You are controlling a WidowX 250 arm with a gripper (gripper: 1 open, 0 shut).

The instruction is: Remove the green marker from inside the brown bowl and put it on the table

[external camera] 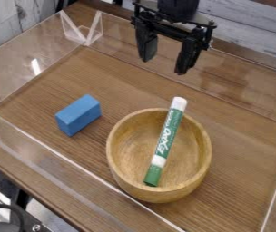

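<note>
The green marker (166,142) lies inside the brown bowl (127,155), slanting from the bowl's floor up to its far rim, cap end near the bottom. The bowl sits on the table (128,82) at the front right. My gripper (166,52) hangs above the back of the table, well behind the bowl and apart from it. Its two black fingers (145,45) point down and stand open with nothing between them.
A blue block (77,114) rests on the table to the left of the bowl. Low clear acrylic walls (19,54) ring the tabletop, with a folded clear piece (83,29) at the back left.
</note>
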